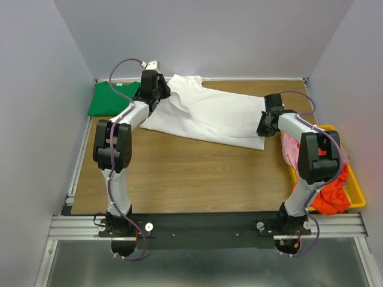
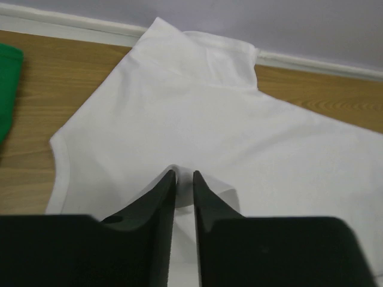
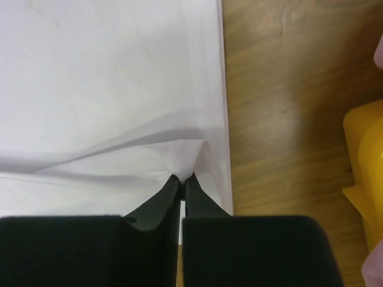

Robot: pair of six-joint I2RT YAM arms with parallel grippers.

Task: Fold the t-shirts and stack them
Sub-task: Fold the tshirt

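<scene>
A white t-shirt (image 1: 209,113) lies spread across the far half of the table. My left gripper (image 1: 157,95) is shut on a pinch of its cloth near the sleeve end; in the left wrist view the gripper (image 2: 184,174) holds a raised fold of the white t-shirt (image 2: 197,119). My right gripper (image 1: 264,127) is shut on the shirt's hem corner at the right; in the right wrist view the gripper (image 3: 181,177) pinches the white t-shirt (image 3: 108,89) into creases. A green t-shirt (image 1: 111,97) lies folded at the far left. Pink (image 1: 291,149) and orange-red (image 1: 332,194) shirts fill the bin.
A yellow bin (image 1: 353,191) stands at the right edge of the table, its corner showing in the right wrist view (image 3: 364,149). The green t-shirt's edge shows in the left wrist view (image 2: 7,89). Grey walls close the table at the back and sides.
</scene>
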